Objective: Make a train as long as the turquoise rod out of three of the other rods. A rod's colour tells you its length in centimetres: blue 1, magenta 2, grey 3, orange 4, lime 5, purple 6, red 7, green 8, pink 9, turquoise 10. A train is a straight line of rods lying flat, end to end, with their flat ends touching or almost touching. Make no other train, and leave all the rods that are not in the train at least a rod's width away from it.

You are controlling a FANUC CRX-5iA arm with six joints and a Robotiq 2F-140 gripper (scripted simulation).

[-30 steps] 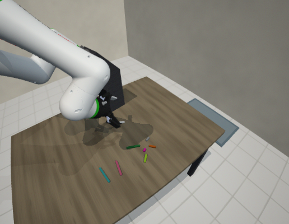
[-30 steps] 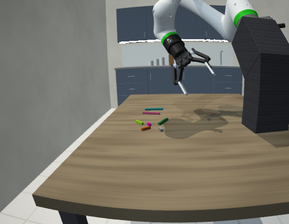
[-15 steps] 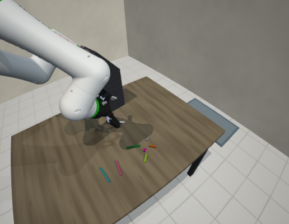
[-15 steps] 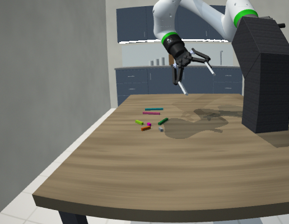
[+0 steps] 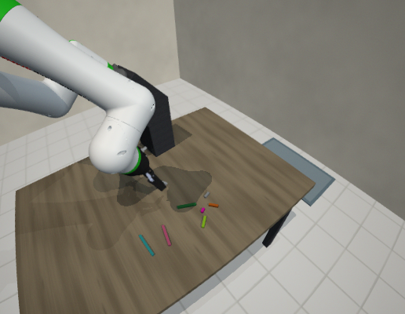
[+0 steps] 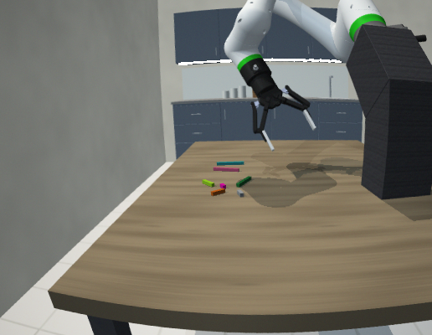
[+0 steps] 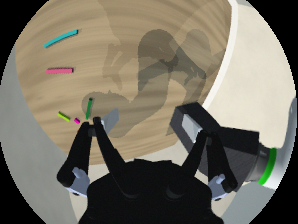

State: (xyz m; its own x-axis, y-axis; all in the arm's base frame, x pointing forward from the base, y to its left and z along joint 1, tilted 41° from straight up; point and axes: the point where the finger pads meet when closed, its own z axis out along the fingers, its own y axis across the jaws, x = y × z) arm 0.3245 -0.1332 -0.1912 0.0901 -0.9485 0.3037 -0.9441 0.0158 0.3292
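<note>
My gripper (image 6: 293, 138) (image 7: 151, 117) is open and empty, high above the table. The turquoise rod (image 5: 147, 245) (image 6: 230, 163) (image 7: 61, 38) lies beside the pink rod (image 5: 166, 235) (image 6: 226, 169) (image 7: 59, 71), apart from it. The green rod (image 5: 187, 206) (image 6: 244, 181) (image 7: 89, 109) lies apart from the small magenta rod (image 5: 202, 210) (image 6: 223, 186) (image 7: 77, 121). Around the magenta rod lie the lime rod (image 5: 204, 221) (image 6: 208, 182) (image 7: 64, 116), the orange rod (image 5: 213, 205) (image 6: 218, 192) and the grey rod (image 5: 206, 195) (image 6: 240, 193), with gaps between them. Orange and grey do not show in the wrist view.
The rods lie on the wooden table (image 5: 72, 275) (image 6: 244, 260). The black robot pedestal (image 5: 162, 129) (image 6: 408, 142) stands at the table's side, away from the rods. The lime and orange rods are nearest the table's long edge in the top view.
</note>
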